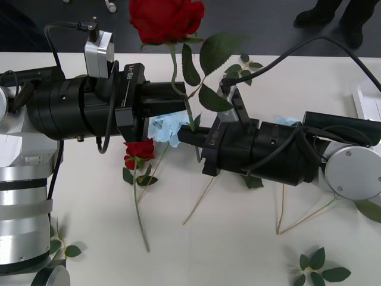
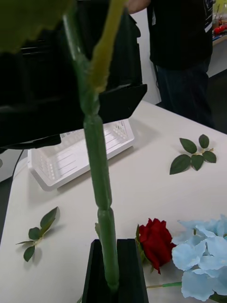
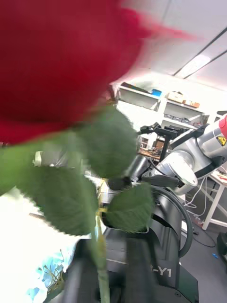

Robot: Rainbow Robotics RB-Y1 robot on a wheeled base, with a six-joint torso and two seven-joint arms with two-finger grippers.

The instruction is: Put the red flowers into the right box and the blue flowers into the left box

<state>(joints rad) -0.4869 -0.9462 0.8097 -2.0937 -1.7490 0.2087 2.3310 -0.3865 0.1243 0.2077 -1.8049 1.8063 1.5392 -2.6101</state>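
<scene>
One red flower (image 1: 166, 18) stands upright above the table, its stem running down between both arms. My right gripper (image 1: 189, 134) (image 2: 113, 279) is shut on the lower stem. My left gripper (image 1: 178, 100) (image 3: 101, 279) sits at the stem just above it, with the rose head (image 3: 56, 61) close in front of its camera. Another red flower (image 1: 140, 149) (image 2: 156, 241) lies on the table under the arms. Blue flowers (image 1: 169, 128) (image 2: 203, 255) lie beside it, and one more (image 1: 289, 121) is partly hidden by my right arm. The left box (image 2: 80, 156) lies beyond; the right box (image 1: 369, 101) shows at the edge.
Loose green leaf sprigs (image 1: 318, 268) (image 2: 191, 154) (image 2: 40, 227) lie scattered on the white table (image 1: 226, 244). Bare stems (image 1: 280, 214) stick out from under my right arm. The table's far edge (image 1: 286, 55) runs just behind the held rose.
</scene>
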